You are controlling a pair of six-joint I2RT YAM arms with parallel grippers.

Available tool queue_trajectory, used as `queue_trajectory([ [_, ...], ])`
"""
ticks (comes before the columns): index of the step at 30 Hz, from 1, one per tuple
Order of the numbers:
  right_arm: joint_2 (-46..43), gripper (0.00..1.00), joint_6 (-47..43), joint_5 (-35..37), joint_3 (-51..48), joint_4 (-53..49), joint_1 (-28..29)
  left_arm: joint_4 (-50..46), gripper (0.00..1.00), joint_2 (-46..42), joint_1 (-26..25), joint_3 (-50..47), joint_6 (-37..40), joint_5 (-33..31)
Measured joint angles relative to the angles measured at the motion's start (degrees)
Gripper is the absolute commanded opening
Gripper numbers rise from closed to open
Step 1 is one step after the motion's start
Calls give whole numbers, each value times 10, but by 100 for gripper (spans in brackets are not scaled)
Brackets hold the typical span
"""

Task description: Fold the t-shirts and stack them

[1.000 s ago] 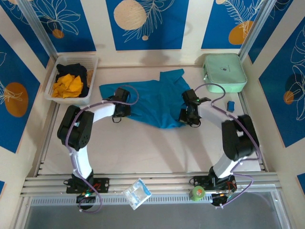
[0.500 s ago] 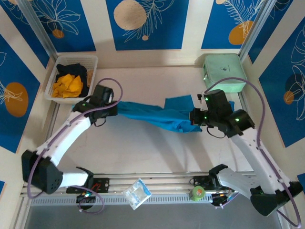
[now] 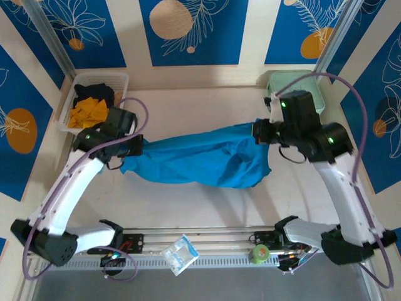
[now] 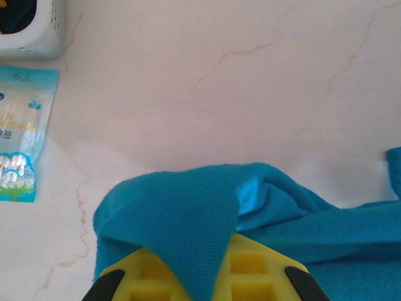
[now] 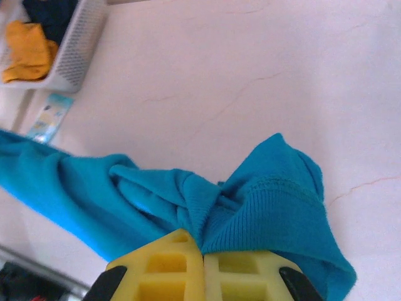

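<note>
My left hand (image 4: 203,279) pinches one end of the teal shirt (image 3: 200,162), and my right hand (image 5: 203,263) pinches the other. The shirt sags between them over the worktop (image 3: 188,200). An orange shirt (image 3: 88,113) and a black shirt (image 3: 94,94) lie in the basket (image 3: 65,119), far left.

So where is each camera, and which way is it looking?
Top camera: above and behind the arms, looking down at the table; both arms show, teal t-shirt stretched between.
Left wrist: looks along the left gripper at the table; yellow fingers show.
Right wrist: looks along the right gripper toward the basket; yellow fingers show.
All three see that t-shirt.
</note>
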Motion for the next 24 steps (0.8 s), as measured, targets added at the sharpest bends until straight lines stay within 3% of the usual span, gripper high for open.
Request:
queue_trajectory([
  [8,241,0,-28,-26,16,71,-110,34,0,257,31,107,16,-16],
  [10,315,0,-32,-38,45,82,-129,48,6,327,44,143,16,-9],
  [13,450,0,-36,-52,134,90,-148,67,23,431,65,205,16,7],
  [16,584,3,-36,-54,245,89,-160,76,61,519,83,272,15,16],
  [17,622,14,-36,-54,281,89,-163,79,73,544,89,293,14,17],
  [20,713,48,-33,-54,370,78,-172,88,97,585,100,326,11,18],
  [22,743,65,-32,-54,408,69,-173,90,100,586,101,327,12,18],
  [24,744,72,-35,-53,414,65,-174,101,100,574,102,319,9,18],
])
